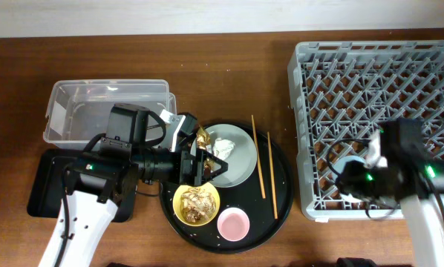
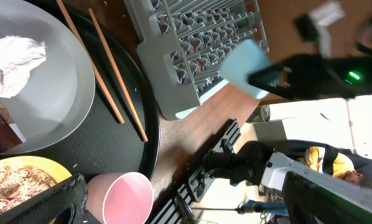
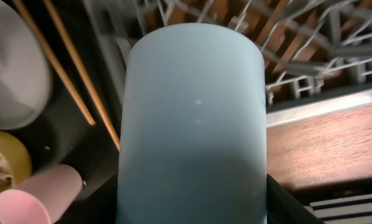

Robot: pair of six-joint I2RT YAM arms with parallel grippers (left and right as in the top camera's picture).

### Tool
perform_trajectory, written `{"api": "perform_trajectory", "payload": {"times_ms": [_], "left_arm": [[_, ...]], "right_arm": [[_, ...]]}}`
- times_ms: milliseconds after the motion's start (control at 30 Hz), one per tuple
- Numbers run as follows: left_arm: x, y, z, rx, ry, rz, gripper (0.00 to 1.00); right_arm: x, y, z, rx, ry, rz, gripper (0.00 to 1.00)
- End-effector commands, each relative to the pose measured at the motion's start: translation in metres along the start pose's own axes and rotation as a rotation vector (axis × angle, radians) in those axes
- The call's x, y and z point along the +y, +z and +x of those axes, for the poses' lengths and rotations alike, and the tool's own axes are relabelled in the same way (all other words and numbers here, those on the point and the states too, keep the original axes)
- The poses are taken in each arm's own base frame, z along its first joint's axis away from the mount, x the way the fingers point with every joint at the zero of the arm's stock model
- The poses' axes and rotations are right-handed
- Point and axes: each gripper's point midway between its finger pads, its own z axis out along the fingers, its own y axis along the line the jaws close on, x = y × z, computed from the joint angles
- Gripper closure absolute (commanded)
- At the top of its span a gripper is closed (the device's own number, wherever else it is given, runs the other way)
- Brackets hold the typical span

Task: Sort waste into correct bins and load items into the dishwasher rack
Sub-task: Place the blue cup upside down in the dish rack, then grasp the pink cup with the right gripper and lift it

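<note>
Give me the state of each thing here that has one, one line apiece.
left gripper: open, empty.
right gripper: shut on blue cup.
blue cup: gripped, by the dishwasher rack's corner.
pink cup: upright, empty.
yellow bowl: holds food scraps.
plate: holds crumpled napkin.
clear tub: empty.
chopsticks: lying flat on round tray.

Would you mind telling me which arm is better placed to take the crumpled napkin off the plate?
Left. The left tool hovers open at the edge of the plate, beside the napkin. The right tool is over the dishwasher rack, shut on the blue cup.
</note>
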Motion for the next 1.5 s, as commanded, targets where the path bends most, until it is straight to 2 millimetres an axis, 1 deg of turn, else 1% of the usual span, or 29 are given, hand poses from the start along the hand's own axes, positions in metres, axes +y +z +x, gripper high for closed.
{"api": "perform_trajectory", "payload": {"times_ms": [0, 33, 67, 100, 133, 167, 200, 233, 267, 333, 400, 467, 500, 567, 600, 633, 667, 700, 767, 867, 1000, 1067, 1100, 1133, 1167, 1267, 1367, 1433, 1467], "left_arm": [[-0.001, -0.002, -0.002, -0.010, 0.054, -0.012, 0.01], [-0.001, -0.002, -0.002, -0.010, 0.053, -0.012, 0.01], [-0.001, -0.002, -0.002, -0.010, 0.053, -0.012, 0.01], [-0.001, -0.002, -0.002, -0.010, 0.053, -0.012, 0.01], [-0.001, -0.002, -0.002, -0.010, 0.053, -0.012, 0.01], [-0.001, -0.002, -0.002, -0.010, 0.053, -0.012, 0.01], [-0.001, -0.002, -0.002, -0.010, 0.053, -0.012, 0.01], [-0.001, -0.002, -0.002, -0.010, 0.053, -0.012, 0.01], [-0.001, -0.002, -0.002, -0.010, 0.053, -0.013, 0.01], [-0.001, -0.002, -0.002, -0.010, 0.053, -0.012, 0.01], [-0.001, -0.002, -0.001, -0.009, 0.056, -0.012, 0.01], [-0.005, -0.002, 0.002, -0.004, 0.116, -0.010, 0.01], [-0.006, -0.003, 0.004, -0.008, 0.135, -0.029, 0.02], [-0.002, -0.004, 0.009, -0.021, 0.184, -0.135, 0.11], [0.007, -0.005, 0.023, 0.002, 0.209, -0.260, 0.18], [0.022, -0.007, 0.042, 0.051, 0.183, -0.411, 0.18], [0.034, -0.009, 0.054, 0.082, 0.155, -0.514, 0.18], [0.046, -0.008, 0.068, 0.111, 0.129, -0.616, 0.18], [0.056, 0.017, 0.091, 0.154, 0.124, -0.672, 0.23], [0.067, 0.064, 0.108, 0.197, 0.168, -0.661, 0.32], [0.102, 0.097, 0.122, 0.309, 0.172, -0.792, 0.43], [0.108, 0.113, 0.133, 0.370, 0.138, -0.769, 0.64], [0.106, 0.117, 0.135, 0.382, 0.130, -0.751, 0.75], [0.101, 0.117, 0.133, 0.378, 0.129, -0.739, 0.97], [0.098, 0.116, 0.130, 0.372, 0.131, -0.735, 1.00], [0.069, 0.100, 0.105, 0.308, 0.156, -0.720, 0.99], [0.038, 0.064, 0.068, 0.220, 0.182, -0.612, 0.99], [0.002, 0.035, 0.037, 0.119, 0.179, -0.329, 0.99], [-0.027, 0.012, 0.021, 0.050, 0.175, -0.092, 1.00]], "right_arm": [[0.008, 0.036, -0.010, 0.164, -0.032, -0.023, 0.54], [0.011, 0.045, -0.013, 0.193, -0.028, -0.031, 0.54], [0.015, 0.055, -0.014, 0.235, -0.034, -0.056, 0.43], [0.019, 0.059, -0.015, 0.248, -0.046, -0.075, 0.34], [0.020, 0.060, -0.019, 0.234, -0.050, -0.081, 0.27], [0.023, 0.053, -0.028, 0.191, -0.058, -0.090, 0.19], [0.025, 0.044, -0.034, 0.154, -0.064, -0.098, 0.16], [0.029, 0.028, -0.042, 0.101, -0.073, -0.109, 0.14], [0.035, 0.000, -0.053, 0.008, -0.088, -0.129, 0.14], [0.040, -0.027, -0.057, -0.073, -0.102, -0.155, 0.15], [0.061, -0.052, -0.043, -0.119, -0.148, -0.286, 0.22], [0.086, -0.072, -0.015, -0.135, -0.285, -0.379, 0.23], [0.096, -0.076, -0.001, -0.130, -0.348, -0.399, 0.23], [0.110, -0.078, 0.020, -0.116, -0.443, -0.407, 0.23], [0.107, -0.073, 0.023, -0.112, -0.406, -0.348, 0.22], [0.100, -0.069, 0.018, -0.127, -0.334, -0.275, 0.21], [0.097, -0.068, 0.014, -0.138, -0.296, -0.249, 0.20], [0.099, -0.067, 0.010, -0.145, -0.280, -0.254, 0.19], [0.101, -0.064, 0.007, -0.139, -0.280, -0.250, 0.18], [0.101, -0.059, 0.007, -0.113, -0.278, -0.237, 0.18], [0.101, -0.057, 0.007, -0.105, -0.277, -0.232, 0.18], [0.101, -0.057, 0.007, -0.105, -0.277, -0.232, 0.17], [0.101, -0.057, 0.007, -0.106, -0.278, -0.230, 0.17], [0.100, -0.057, 0.007, -0.107, -0.281, -0.229, 0.17], [0.100, -0.057, 0.007, -0.107, -0.281, -0.229, 0.17], [0.100, -0.057, 0.007, -0.107, -0.281, -0.228, 0.17], [0.099, -0.056, 0.009, -0.095, -0.284, -0.226, 0.18], [0.112, -0.059, 0.019, -0.067, -0.389, -0.301, 0.19], [0.128, -0.064, 0.032, -0.044, -0.516, -0.400, 0.19]]}}
